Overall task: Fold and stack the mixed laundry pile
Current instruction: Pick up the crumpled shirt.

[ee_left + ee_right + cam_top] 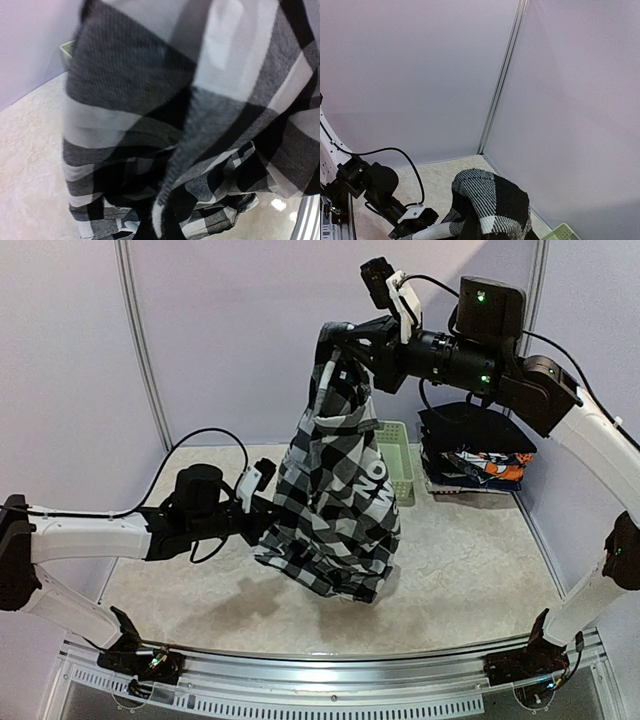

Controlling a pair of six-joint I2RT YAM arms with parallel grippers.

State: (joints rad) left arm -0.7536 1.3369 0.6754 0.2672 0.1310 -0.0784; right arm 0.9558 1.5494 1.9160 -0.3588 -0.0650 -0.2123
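I counted two arms in the top view, the left arm (90,538) entering from the left edge of the frame and the right arm (592,440) from the right. With them were two grippers, the left gripper (262,512) at centre left and the right gripper (338,348) at upper centre. There was one checked shirt (335,510) in the middle of the frame, one pale green basket (398,468) just right of it, and one stack of garments (478,452) at centre right. In that stack I made out one black cloth (470,422) on top and printed pieces (490,468) under it, though I could not tell how many.
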